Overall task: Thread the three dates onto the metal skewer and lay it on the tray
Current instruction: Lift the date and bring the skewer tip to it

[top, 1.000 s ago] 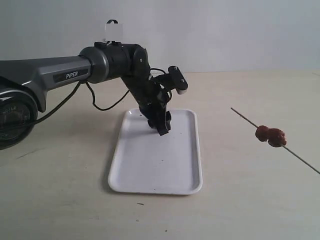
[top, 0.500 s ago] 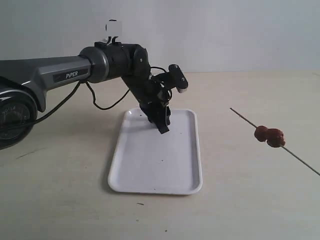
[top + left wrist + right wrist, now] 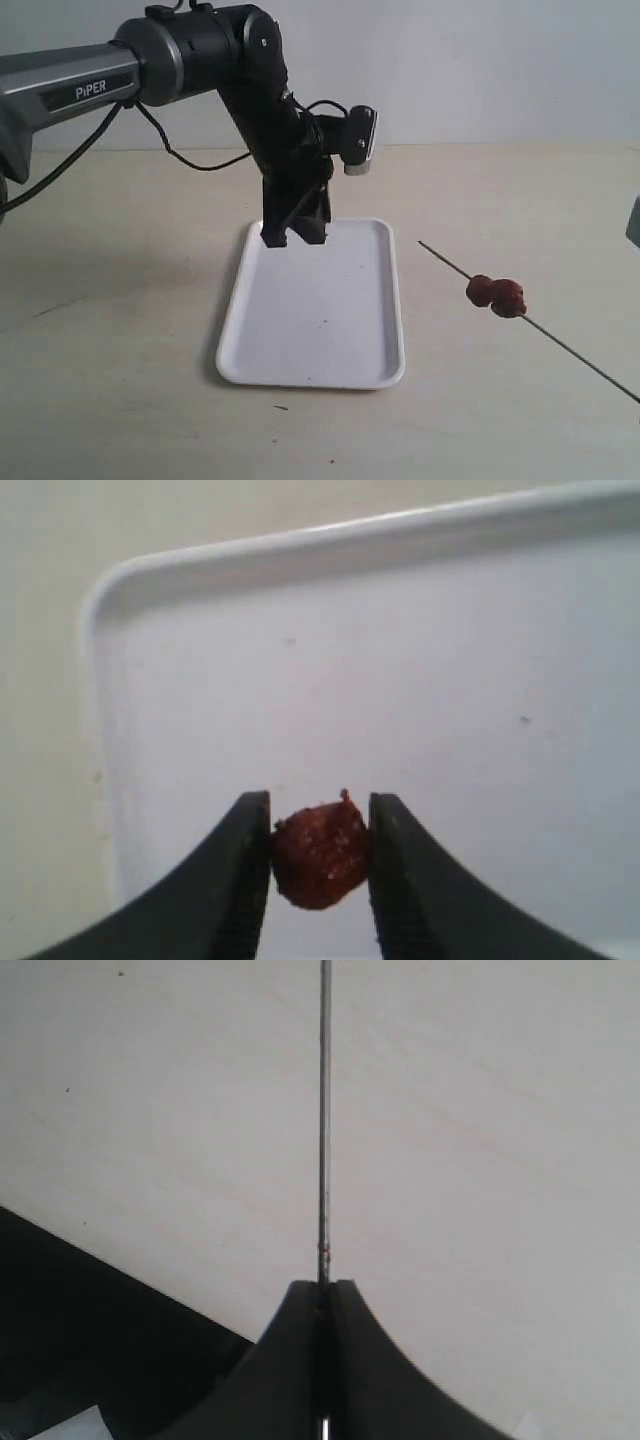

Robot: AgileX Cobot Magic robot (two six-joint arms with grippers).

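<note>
Exterior: my left gripper point(image 3: 290, 235) hangs over the smooth white tray's point(image 3: 310, 378) far end; two wrinkled dates point(image 3: 495, 293) sit on the thin metal skewer point(image 3: 570, 350) right of the tray. Left wrist: its jaws pinch a third, reddish-brown date point(image 3: 320, 855). Right wrist: my right gripper point(image 3: 322, 1290) clamps the skewer.

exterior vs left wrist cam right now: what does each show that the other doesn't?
Exterior only: the metal skewer, off to the right of the tray, with two dates threaded on it side by side; also part of the left arm. Left wrist only: the third date, pinched in the left hand; from the exterior the hand hides it. Both: the white tray with the left hand over it, near one end.
</note>
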